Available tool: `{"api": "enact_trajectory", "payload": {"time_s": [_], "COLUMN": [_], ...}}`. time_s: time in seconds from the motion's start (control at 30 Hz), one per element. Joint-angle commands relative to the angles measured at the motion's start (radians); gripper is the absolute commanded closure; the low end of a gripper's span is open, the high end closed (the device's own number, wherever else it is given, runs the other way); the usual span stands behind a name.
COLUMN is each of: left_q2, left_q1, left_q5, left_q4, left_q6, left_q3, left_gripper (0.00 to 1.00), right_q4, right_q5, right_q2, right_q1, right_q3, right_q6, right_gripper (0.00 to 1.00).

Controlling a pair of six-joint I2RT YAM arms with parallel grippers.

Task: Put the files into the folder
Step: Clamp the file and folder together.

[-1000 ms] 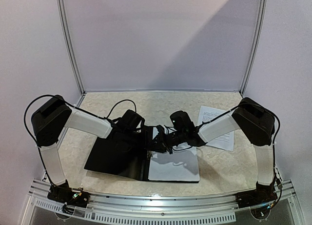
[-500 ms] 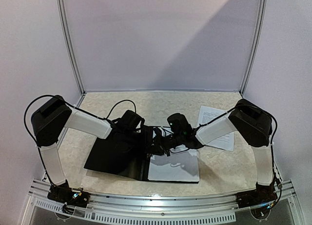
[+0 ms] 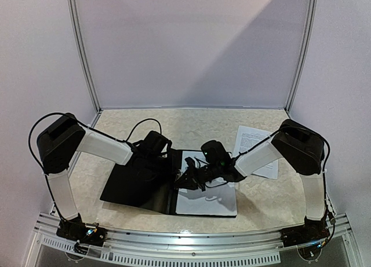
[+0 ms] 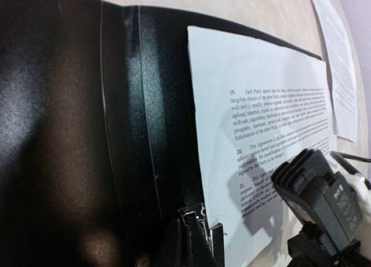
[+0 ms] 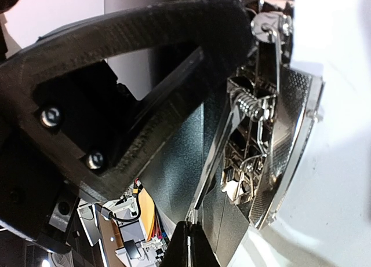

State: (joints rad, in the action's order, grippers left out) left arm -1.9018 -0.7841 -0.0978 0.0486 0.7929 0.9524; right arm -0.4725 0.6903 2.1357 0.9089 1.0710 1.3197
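Observation:
The black folder (image 3: 130,189) lies open near the table's front, and its spine shows in the left wrist view (image 4: 69,134). One printed sheet of the files (image 3: 211,200) lies on the folder's right half (image 4: 261,105). A second sheet (image 3: 250,141) lies on the table to the right (image 4: 339,52). My left gripper (image 3: 172,158) is near the spine's middle, shut on the metal clip (image 4: 195,216). My right gripper (image 3: 188,179) is shut on a thin lever of the same clip mechanism (image 5: 258,145), fingertips together (image 5: 194,244).
The right wrist's camera body (image 4: 324,200) hangs low over the sheet in the folder. The left gripper's black finger frame (image 5: 133,76) fills the upper left of the right wrist view. White walls and metal rails (image 3: 81,52) enclose the back and sides.
My right gripper has moved left and toward the front, down to the clip at the folder's spine. The left arm has stayed in place.

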Motion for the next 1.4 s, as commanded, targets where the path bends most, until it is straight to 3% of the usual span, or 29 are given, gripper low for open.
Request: {"api": "enact_trajectory", "payload": {"time_s": [0.0, 0.6, 0.97, 1.37], "left_q2": [-0.051, -0.066, -0.066, -0.065], "left_q1": [0.005, 0.012, 0.014, 0.014], "left_q5": [0.006, -0.004, -0.008, -0.011], "left_q4": [-0.161, -0.142, -0.134, -0.131], "left_q6": [-0.032, -0.035, -0.037, -0.034], "left_q3": [-0.058, -0.063, -0.072, -0.075], "left_gripper": [0.98, 0.98, 0.98, 0.98], "right_q4": [0.121, 0.398, 0.419, 0.601], "right_q5": [-0.054, -0.093, -0.104, -0.158], "right_q2": [0.007, 0.042, 0.048, 0.141], "right_q1": [0.008, 0.031, 0.031, 0.03], "right_q3": [-0.045, -0.001, -0.018, 0.107], "right_q6": [-0.013, -0.149, -0.172, -0.229], "right_gripper": [0.99, 1.0, 1.0, 1.0]}}
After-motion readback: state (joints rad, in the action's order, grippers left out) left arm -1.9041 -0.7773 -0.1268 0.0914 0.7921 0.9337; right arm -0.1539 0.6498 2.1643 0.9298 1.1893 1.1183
